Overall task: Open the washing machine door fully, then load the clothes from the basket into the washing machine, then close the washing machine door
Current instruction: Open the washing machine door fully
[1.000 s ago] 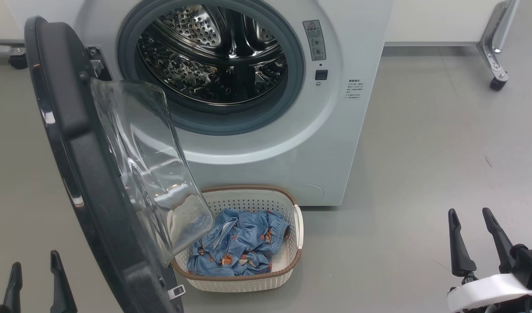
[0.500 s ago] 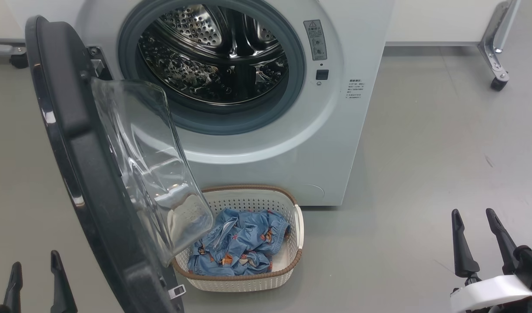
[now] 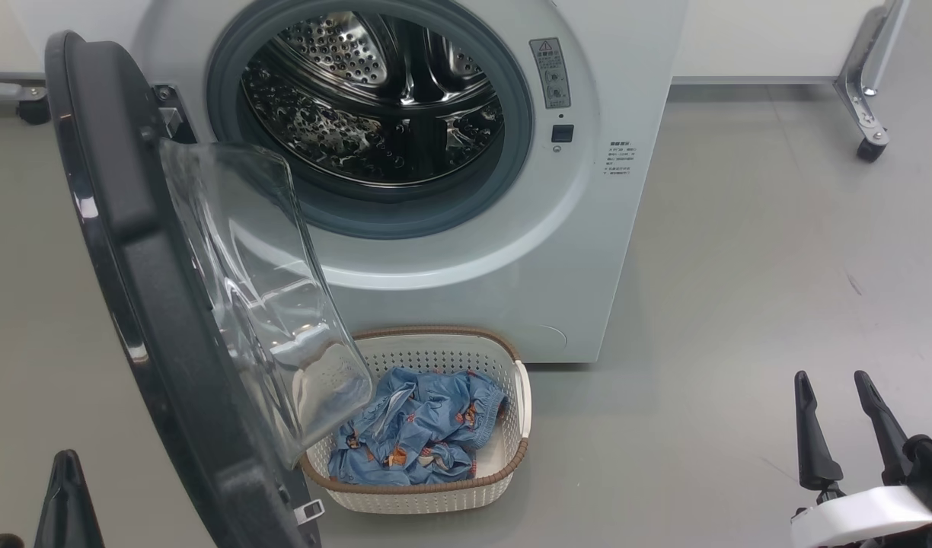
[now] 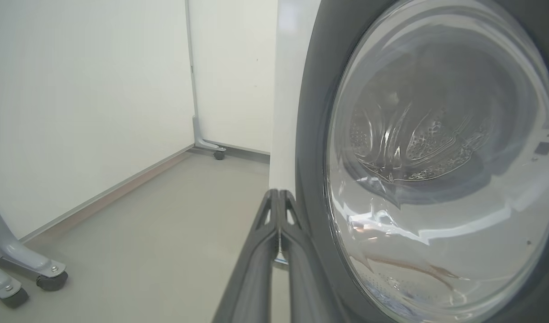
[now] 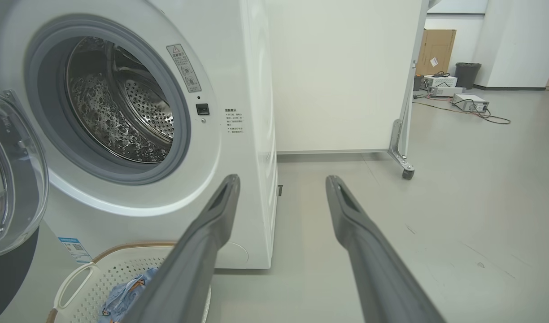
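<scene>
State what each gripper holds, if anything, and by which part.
Nothing: the left gripper is shut empty beside the door, the right gripper open and empty.

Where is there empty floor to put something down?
The biggest bare floor is right of the washing machine, between it, the caster leg and the right gripper. A bare strip runs left of the open washing machine door. It is crowded in front of the machine: the basket of clothes sits there, partly under the door's glass.
</scene>
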You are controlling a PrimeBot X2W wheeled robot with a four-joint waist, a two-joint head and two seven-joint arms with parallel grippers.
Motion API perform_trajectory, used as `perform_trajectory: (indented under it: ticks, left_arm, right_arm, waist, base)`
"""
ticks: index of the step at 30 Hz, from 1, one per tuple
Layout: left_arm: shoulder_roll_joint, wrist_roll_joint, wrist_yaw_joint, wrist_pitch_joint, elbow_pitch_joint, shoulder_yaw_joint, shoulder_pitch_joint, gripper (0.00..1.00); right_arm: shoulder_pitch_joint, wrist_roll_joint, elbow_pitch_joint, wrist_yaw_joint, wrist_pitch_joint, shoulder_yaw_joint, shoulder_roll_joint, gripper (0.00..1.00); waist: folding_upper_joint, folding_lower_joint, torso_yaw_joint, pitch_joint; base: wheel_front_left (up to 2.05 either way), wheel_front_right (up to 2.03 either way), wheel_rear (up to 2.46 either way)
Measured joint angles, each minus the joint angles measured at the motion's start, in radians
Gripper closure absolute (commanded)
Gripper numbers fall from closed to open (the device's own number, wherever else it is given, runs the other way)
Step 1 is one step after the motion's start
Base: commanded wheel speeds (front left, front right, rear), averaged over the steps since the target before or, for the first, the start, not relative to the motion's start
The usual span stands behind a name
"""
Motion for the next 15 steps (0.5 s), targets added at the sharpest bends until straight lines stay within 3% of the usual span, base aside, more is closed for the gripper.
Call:
perform_trajectory:
  ticks: [7, 15]
  left_arm:
    - [0.0, 0.0, 0.0, 0.0, 0.0, 0.01, 0.0, 1.0]
    - [-0.001, -0.014, 0.016, 0.0, -0.105, 0.114, -0.021, 1.0]
  right_arm:
    - [0.001, -0.009, 0.0, 0.011, 0.0, -0.022, 0.007, 0.0]
    - [0.01, -0.014, -0.002, 0.019, 0.0, -0.054, 0.018, 0.0]
  waist:
    - [0.0, 0.0, 0.002, 0.001]
    - [0.0, 0.0, 0.013, 0.004]
  base:
    - [0.0, 0.0, 0.0]
    - [0.0, 0.0, 0.0]
